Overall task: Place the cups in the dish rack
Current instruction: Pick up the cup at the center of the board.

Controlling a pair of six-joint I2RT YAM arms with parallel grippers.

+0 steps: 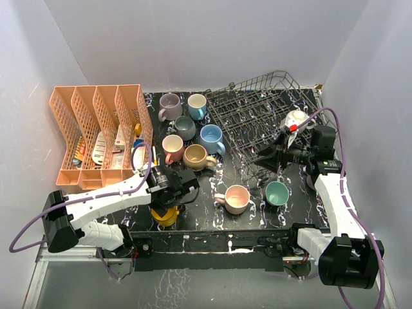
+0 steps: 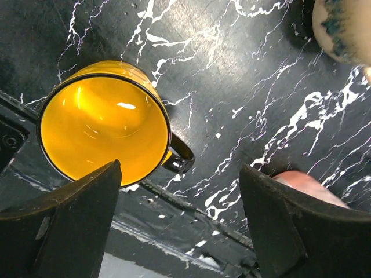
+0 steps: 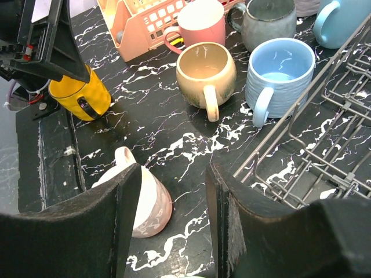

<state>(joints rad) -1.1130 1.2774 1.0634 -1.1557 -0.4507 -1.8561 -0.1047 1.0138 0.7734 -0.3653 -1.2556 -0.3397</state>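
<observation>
The dark wire dish rack [image 1: 257, 119] stands at the back right, with a white cup [image 1: 296, 119] in it. Several cups stand left of it: mauve [image 1: 170, 106], light blue [image 1: 197, 105] and tan [image 1: 197, 156] among them. A pale pink cup [image 1: 236, 199] and a green cup [image 1: 277, 193] stand near the front. My left gripper [image 2: 179, 214] hangs open just above and beside the upright yellow cup [image 2: 104, 127], one finger over its rim. My right gripper [image 3: 174, 214] is open and empty, high by the rack's front corner, with the pale pink cup [image 3: 142, 197] beside its left finger.
An orange plastic organiser [image 1: 103, 135] with papers fills the back left. The yellow cup [image 1: 165, 215] sits close to the table's near edge. White walls close in on three sides. The rack's wire edge [image 3: 324, 127] runs just left of my right gripper.
</observation>
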